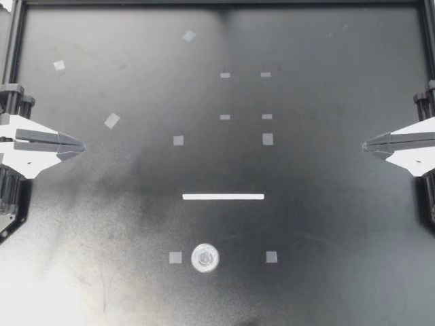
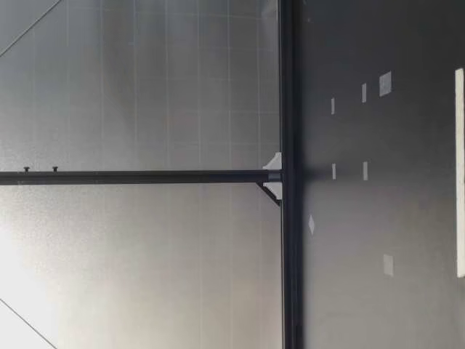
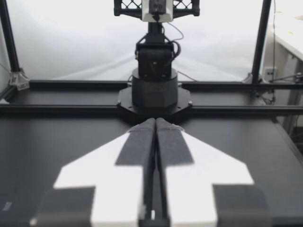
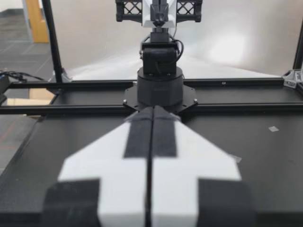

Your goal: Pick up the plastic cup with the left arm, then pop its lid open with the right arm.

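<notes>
My left gripper (image 1: 81, 146) hovers at the table's left edge, shut and holding nothing. Opposite it, my right gripper (image 1: 365, 145) sits at the right edge, also shut and holding nothing. Both point toward the middle. A small round clear object (image 1: 205, 258), perhaps a cup or cap seen from above, rests near the front, far from both grippers. A white strip (image 1: 223, 197) lies just behind it. In the left wrist view the gripper (image 3: 155, 122) has its fingers pressed together, as does the gripper (image 4: 152, 109) in the right wrist view. Neither arm shows in the low view.
Several small grey tape squares (image 1: 178, 140) dot the black table (image 1: 326, 224). A black frame rail (image 1: 217, 3) borders the back and sides. The other arm's base (image 3: 154, 90) stands ahead in each wrist view. The low view shows the white strip (image 2: 459, 171) and a frame post (image 2: 287, 87).
</notes>
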